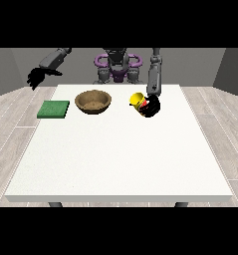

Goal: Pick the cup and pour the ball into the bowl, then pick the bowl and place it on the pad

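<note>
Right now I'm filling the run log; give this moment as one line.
stage: grasping cup | hand at view's right: curled round yellow cup | hand at view's left: raised, idle | wooden bowl: beside green pad

Torso sits upright behind the worktop [120, 164], centred at the far edge. The arm at the view's right extends straight down and forward, its robot hand [151, 106] low over the worktop with fingers curled round the yellow cup [136, 99]. The arm at the view's left is raised outward, clear of the worktop's edge; its robot hand [38, 76] hangs in the air, fingers loosely spread and holding nothing.
</note>
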Available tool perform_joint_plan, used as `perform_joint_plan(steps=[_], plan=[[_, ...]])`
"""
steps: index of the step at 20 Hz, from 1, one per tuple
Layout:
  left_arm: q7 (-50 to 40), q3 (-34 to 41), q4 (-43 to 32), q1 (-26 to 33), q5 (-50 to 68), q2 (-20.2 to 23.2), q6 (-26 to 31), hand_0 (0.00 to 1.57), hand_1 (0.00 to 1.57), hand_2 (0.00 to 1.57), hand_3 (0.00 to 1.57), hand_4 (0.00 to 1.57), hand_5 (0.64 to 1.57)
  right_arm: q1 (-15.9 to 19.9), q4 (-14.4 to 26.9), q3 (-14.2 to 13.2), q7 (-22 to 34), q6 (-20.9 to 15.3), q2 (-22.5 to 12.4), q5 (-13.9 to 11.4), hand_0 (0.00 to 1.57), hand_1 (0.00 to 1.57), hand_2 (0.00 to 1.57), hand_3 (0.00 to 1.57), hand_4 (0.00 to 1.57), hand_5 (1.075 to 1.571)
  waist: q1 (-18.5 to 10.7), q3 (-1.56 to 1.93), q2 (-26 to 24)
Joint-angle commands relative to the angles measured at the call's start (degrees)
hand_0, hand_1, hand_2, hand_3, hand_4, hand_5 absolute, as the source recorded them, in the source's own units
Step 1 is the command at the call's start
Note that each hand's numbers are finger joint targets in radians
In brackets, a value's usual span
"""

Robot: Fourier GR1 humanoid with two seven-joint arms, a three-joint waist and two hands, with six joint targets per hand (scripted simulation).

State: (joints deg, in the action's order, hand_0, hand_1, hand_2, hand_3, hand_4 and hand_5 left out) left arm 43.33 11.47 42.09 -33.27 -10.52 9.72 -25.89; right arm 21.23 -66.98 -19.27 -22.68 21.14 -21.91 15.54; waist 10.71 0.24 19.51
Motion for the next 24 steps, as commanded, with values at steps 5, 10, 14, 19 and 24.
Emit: perform_joint_plan(steps=[5, 10, 14, 19, 24], plan=[[-13.4, -10.6, 1.8, 0.6, -11.9, -1.4, -5.3, 1.37, 1.37, 1.57, 1.57, 1.02, 1.532, -3.2, 13.0, -1.8, -2.4, 0.8, -2.6, -2.7, 0.00, 0.00, 0.06, 0.00, 0.00, 1.558, -6.1, -0.10, -12.1], [-24.7, -18.0, 3.8, -2.2, -20.5, -2.3, -4.6, 1.40, 1.40, 1.57, 1.57, 1.09, 1.571, -3.8, 19.4, -4.1, -1.9, 0.4, -4.8, -2.4, 0.00, 0.00, 0.00, 0.00, 0.00, 1.560, -10.6, -0.10, -18.4], [-34.4, -23.5, 3.4, -3.5, -29.7, -3.0, -6.2, 1.37, 1.37, 1.57, 1.57, 1.11, 1.566, -6.9, 23.2, -4.6, -3.8, 1.0, -4.9, -2.8, 0.00, 0.00, 0.00, 0.00, 0.00, 1.558, -12.5, -0.08, -22.0], [-42.4, -26.3, 7.3, -4.3, -36.1, -7.0, -5.4, 1.37, 1.37, 1.57, 1.57, 1.11, 1.566, -5.9, 27.0, -4.9, -8.3, 0.7, -5.6, -3.9, 0.00, 0.00, 0.19, 0.00, 0.00, 1.555, -14.3, -0.18, -20.7], [-52.0, -29.7, 5.9, -8.6, -44.6, -9.0, -2.6, 1.28, 1.28, 1.57, 1.57, 1.00, 1.569, -6.2, 27.7, -4.3, -7.2, 2.2, -5.8, -3.7, 0.00, 0.00, 0.00, 0.00, 0.00, 1.552, -12.0, -0.17, -22.3]])
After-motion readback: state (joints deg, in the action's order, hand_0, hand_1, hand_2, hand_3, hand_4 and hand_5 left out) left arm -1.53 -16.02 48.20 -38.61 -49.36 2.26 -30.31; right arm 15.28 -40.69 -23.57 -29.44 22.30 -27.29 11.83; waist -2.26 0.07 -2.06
